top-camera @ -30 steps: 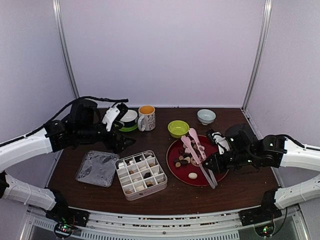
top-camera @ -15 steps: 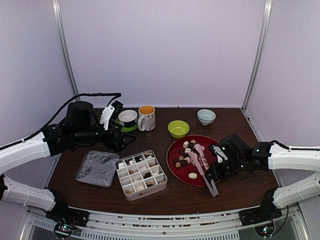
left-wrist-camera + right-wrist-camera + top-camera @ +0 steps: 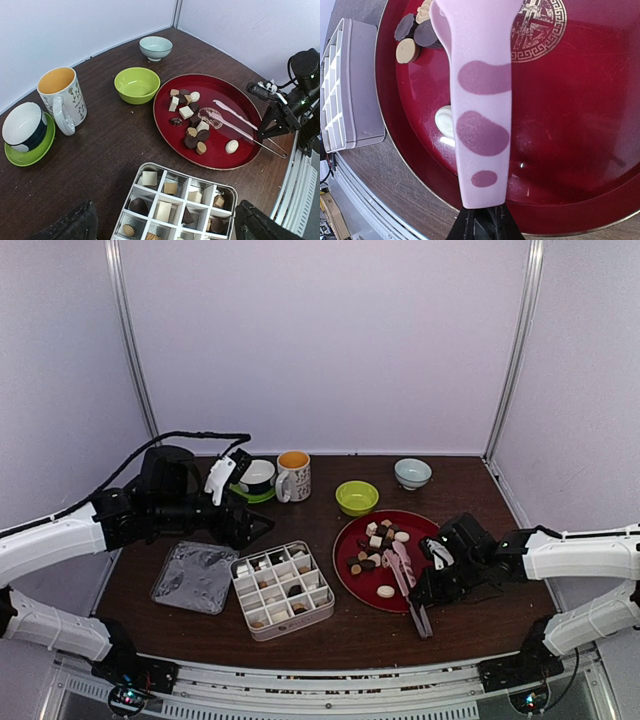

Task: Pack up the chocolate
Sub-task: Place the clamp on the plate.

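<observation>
The right gripper (image 3: 428, 582) is clenched on one pair of pink tongs (image 3: 481, 100), tips reaching left over the single red plate (image 3: 343, 565), likely to pick from the dozen-odd chocolate (image 3: 186, 112) pieces on its far-left part. The left gripper (image 3: 245, 525) hangs released just beyond the one part-filled divided box (image 3: 283, 590). Two bowls (image 3: 136, 85) and two cups (image 3: 59, 95) stand farther back.

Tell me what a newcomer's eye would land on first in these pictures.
The red plate right of centre stands out first, with a heap of mixed chocolate on its far-left part. Next come the pink tongs reaching across the plate, their middle clamped in the right gripper. Left of the plate sits a divided box, partly filled with pieces.
</observation>
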Robot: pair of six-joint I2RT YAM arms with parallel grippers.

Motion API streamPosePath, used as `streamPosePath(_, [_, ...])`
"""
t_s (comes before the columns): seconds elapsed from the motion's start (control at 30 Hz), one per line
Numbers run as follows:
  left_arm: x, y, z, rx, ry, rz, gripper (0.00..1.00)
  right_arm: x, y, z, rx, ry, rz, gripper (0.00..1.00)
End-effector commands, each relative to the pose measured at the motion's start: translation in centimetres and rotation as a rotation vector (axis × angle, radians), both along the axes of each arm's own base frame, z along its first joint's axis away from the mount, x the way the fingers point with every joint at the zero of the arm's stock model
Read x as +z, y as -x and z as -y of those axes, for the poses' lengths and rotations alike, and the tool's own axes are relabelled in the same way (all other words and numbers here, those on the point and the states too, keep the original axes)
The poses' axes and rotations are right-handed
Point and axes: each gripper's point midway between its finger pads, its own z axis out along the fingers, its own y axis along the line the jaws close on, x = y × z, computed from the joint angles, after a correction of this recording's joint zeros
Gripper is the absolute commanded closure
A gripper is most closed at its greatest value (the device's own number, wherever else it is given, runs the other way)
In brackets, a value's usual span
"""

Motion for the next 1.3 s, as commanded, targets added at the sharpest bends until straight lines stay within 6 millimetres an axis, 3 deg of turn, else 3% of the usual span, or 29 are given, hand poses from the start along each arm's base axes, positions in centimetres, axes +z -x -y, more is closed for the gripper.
streamPosePath(0.0, [1.3, -0.4, 0.4, -0.012, 0.013, 0.032, 0.02, -0.3, -0.5, 0.2, -0.007, 0.005, 0.002, 0.94])
streamPosePath(0.3, [1.0, -0.7, 0.5, -0.009, -0.010, 0.013, 0.02, -0.9, -0.9, 2.0, -0.019, 0.090, 0.017, 0.81])
streamPosePath(0.47, [0.9, -0.9, 0.7, -0.014, -0.025, 0.008, 0.02, -1.0, -1.0, 2.5, -0.019, 0.122, 0.023, 0.61])
streamPosePath(0.6, [0.6, -0.8, 0.7, -0.024, -0.047, 0.001, 0.02, -1.0, -1.2, 3.2, -0.019, 0.166, 0.037, 0.58])
streamPosePath(0.77, [1.0, -0.8, 0.6, -0.023, -0.038, 0.011, 0.02, 0.1, -1.4, 3.4, 0.004, 0.193, 0.061, 0.50])
streamPosePath(1.03, [0.4, -1.0, 0.1, 0.002, -0.057, 0.012, 0.02, 2.4, -2.1, 4.0, -0.003, 0.212, 0.123, 0.47])
streamPosePath(1.27, [-0.3, -1.2, -0.8, 0.052, -0.073, 0.009, 0.02, 3.1, -1.7, 3.7, -0.005, 0.186, 0.144, 0.33])
